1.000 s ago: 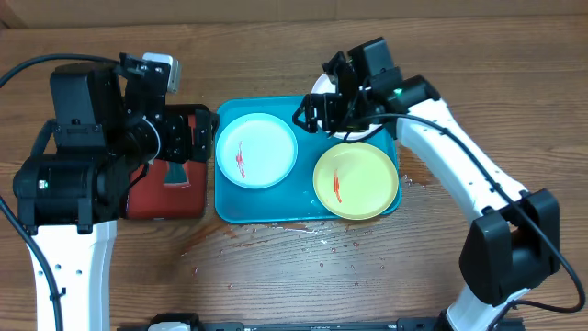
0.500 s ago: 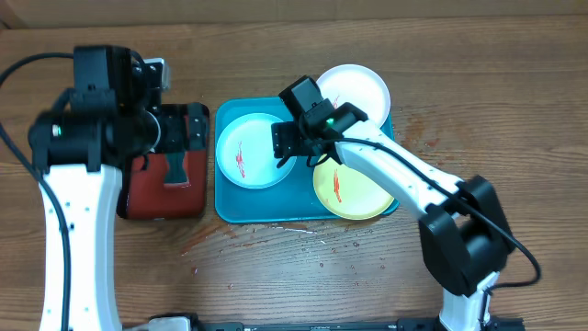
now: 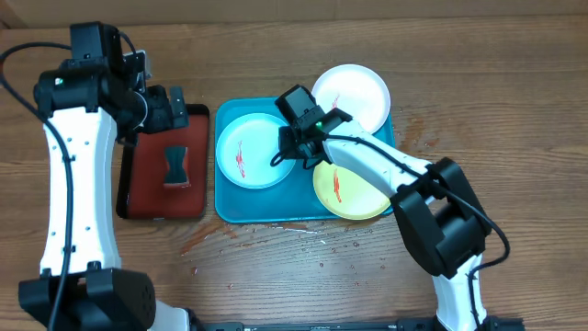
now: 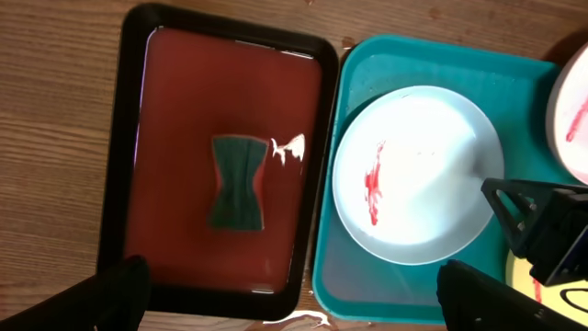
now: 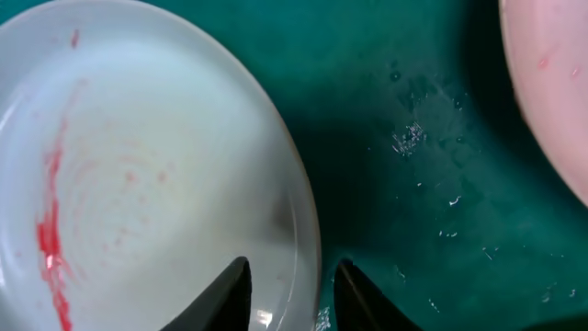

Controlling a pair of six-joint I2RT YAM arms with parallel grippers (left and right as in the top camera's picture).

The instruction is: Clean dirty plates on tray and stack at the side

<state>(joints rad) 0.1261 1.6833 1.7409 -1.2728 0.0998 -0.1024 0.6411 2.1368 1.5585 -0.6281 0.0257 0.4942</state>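
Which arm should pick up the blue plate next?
Probably right: the right gripper, closing, straddles the rim of the pale blue plate. The left gripper hangs open over the red tray, by the sponge.

plates (image 3: 256, 150) in tray (image 3: 266, 206), sponge (image 3: 175, 165) left

From overhead, the right arm (image 3: 367, 161) hides part of the yellow plate (image 3: 363, 198). In the left wrist view the white plate (image 4: 571, 110) is cut off, and only fingertips of the left hand (image 4: 308, 294) show.
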